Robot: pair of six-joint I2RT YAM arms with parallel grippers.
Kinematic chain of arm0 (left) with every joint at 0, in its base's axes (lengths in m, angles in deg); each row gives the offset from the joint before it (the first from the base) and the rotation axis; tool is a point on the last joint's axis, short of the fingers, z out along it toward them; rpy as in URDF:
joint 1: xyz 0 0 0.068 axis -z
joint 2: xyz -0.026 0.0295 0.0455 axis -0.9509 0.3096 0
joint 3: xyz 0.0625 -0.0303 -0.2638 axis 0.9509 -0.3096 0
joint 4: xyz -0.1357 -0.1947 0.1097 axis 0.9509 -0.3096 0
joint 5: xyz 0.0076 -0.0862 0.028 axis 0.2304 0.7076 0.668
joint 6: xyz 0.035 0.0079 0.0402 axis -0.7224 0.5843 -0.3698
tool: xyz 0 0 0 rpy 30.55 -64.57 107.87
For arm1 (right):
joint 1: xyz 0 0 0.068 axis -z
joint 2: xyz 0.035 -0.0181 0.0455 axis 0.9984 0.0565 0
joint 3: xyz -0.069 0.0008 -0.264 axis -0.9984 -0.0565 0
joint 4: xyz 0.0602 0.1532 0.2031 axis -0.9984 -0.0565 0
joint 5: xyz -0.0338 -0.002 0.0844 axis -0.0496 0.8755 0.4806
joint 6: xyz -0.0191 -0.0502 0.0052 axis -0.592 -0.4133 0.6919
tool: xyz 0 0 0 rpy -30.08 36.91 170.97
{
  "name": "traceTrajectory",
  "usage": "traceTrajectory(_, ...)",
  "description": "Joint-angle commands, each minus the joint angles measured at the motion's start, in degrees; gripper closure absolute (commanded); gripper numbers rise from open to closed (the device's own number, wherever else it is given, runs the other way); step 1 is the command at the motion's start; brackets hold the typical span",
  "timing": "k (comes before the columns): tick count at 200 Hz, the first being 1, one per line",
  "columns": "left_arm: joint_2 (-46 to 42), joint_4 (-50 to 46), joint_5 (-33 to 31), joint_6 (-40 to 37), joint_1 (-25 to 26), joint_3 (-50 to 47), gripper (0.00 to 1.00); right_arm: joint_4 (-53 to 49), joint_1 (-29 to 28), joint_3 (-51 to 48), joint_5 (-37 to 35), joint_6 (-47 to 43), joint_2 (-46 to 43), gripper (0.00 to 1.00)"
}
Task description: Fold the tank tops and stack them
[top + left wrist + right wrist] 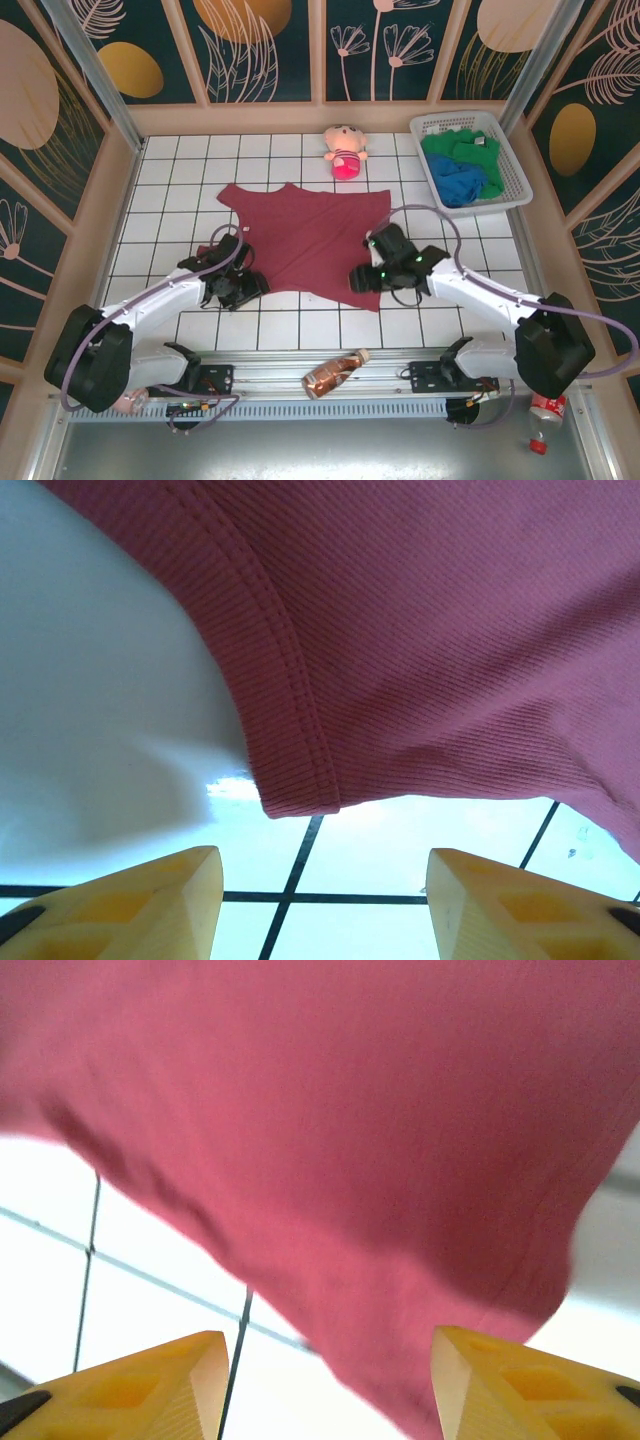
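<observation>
Both released, left pincer (254, 285) and right pincer (360, 277) flank the spread maroon tank top (305, 235).

The overhead view is bright and evenly lit from above; the white worktop (300, 325) throws the light back; only soft, short shadows lie beside the arms; the frame posts (95, 75) slant towards the corners. In the left wrist view the maroon tank top (430, 630) is sharp, ribbing and stitching crisp; a small glare spot sits on the tile under its hem; the pale area at left is washed out. In the right wrist view the cloth is blurred, its weave lost; the tiles burn to white.
</observation>
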Motion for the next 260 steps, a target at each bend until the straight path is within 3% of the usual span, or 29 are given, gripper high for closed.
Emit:
traceTrajectory(1,0.76,6.28,2.20,3.16,0.43,-2.31,0.45,-6.75,-2.55,-1.88,-4.98,4.79,-0.62,0.43)
traceTrajectory(49,2.13,6.69,0.40,2.07,0.43,-3.66,0.53,-5.49,-7.02,-4.29,-6.21,4.53,1.96,0.44)
traceTrajectory(95,3.45,8.79,0.09,2.15,0.43,-4.10,0.61,-1.26,-7.45,-4.83,-6.87,3.13,6.32,0.49)
traceTrajectory(146,6.15,7.23,-3.11,-0.16,0.43,-0.40,0.65,0.92,-7.26,-4.55,-9.50,3.13,10.90,0.66)
traceTrajectory(187,7.41,6.85,-4.07,-0.79,0.42,0.99,0.66,-0.09,-7.25,-5.00,-9.24,2.96,9.71,0.80)
traceTrajectory(260,7.26,2.24,-6.66,-2.63,0.43,4.65,0.66,-1.65,-7.26,-5.77,-8.25,3.03,7.91,0.86)
